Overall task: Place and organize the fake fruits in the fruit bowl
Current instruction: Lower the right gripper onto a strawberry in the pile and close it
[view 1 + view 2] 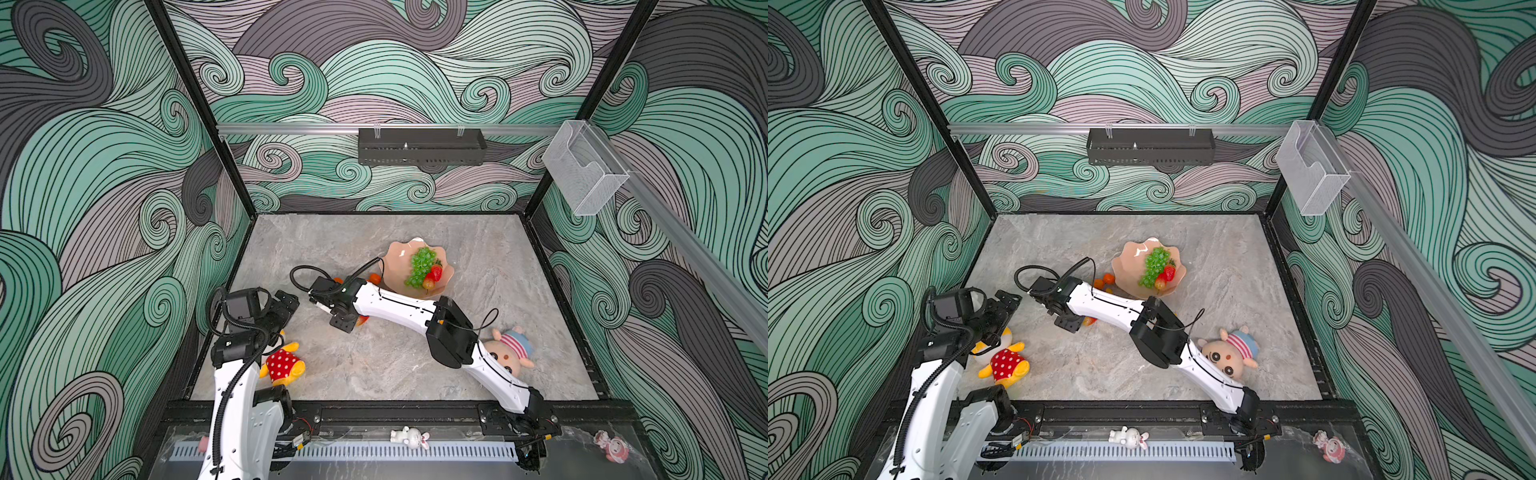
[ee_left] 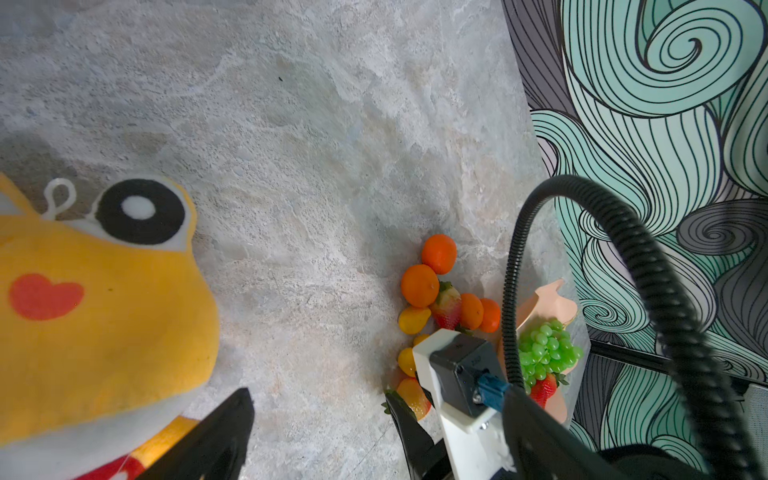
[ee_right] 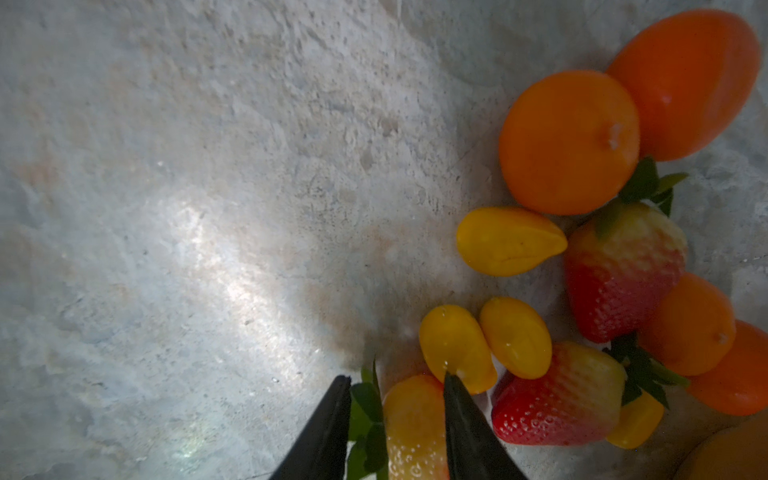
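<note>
The pale pink fruit bowl (image 1: 395, 257) (image 1: 1128, 258) sits mid-table and holds a green grape bunch (image 1: 422, 266), a red strawberry (image 1: 435, 272) and a yellow-red fruit. Left of the bowl, on the table, lie loose tangerines (image 3: 569, 141) (image 1: 1108, 278), kumquats (image 3: 509, 241) and strawberries (image 3: 623, 266). My right gripper (image 3: 395, 378) (image 1: 345, 322) reaches across to this pile. Its fingers are closing on a yellow-red strawberry (image 3: 411, 428) (image 1: 362, 320), one on the green leaves and one on the fruit. My left gripper (image 2: 320, 419) (image 1: 286, 303) hangs open and empty over the table's left side.
A yellow plush toy in a red polka-dot dress (image 1: 284, 365) (image 2: 95, 299) lies beside the left arm. A doll with a striped top (image 1: 511, 349) lies partly under the right arm. A clear box (image 1: 582, 174) and a black basket (image 1: 419, 145) hang on the walls.
</note>
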`<state>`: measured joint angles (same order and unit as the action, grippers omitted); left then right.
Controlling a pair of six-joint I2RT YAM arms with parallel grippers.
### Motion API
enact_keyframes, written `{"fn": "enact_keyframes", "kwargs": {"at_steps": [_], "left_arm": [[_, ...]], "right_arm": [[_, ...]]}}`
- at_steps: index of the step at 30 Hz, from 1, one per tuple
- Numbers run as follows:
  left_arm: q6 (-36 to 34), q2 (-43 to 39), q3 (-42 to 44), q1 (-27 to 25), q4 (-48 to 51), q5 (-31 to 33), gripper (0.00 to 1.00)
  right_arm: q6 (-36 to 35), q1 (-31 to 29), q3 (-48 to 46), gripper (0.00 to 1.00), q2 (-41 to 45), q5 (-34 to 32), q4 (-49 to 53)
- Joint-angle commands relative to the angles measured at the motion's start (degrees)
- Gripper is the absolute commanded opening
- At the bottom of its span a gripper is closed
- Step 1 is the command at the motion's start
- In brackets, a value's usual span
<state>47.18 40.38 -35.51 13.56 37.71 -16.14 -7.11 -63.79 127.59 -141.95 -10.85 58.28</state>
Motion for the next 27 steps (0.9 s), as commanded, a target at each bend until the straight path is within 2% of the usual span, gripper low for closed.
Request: {"fn": "enact_keyframes", "kwargs": {"at_steps": [1,22,27], "left_arm": [[-0.95,-0.05,-1.74,0.66,0.94,-0.5,0.96],[-2.14,0.07,-2.48,0.62,1.03,-1.1,0.96],[-3.18,0.31,-2.42,0.54,-0.77,-4.41,0.96]], "right_arm": [[-0.21,-0.37,1.17,0.36,-1.72,-1.18,1.84],[0.86,-0.38,0.74,0.14,0.31,-0.75,2.03],[1.9,-0.38,-0.44,0.08,2.83,-0.34,2.01]]}}
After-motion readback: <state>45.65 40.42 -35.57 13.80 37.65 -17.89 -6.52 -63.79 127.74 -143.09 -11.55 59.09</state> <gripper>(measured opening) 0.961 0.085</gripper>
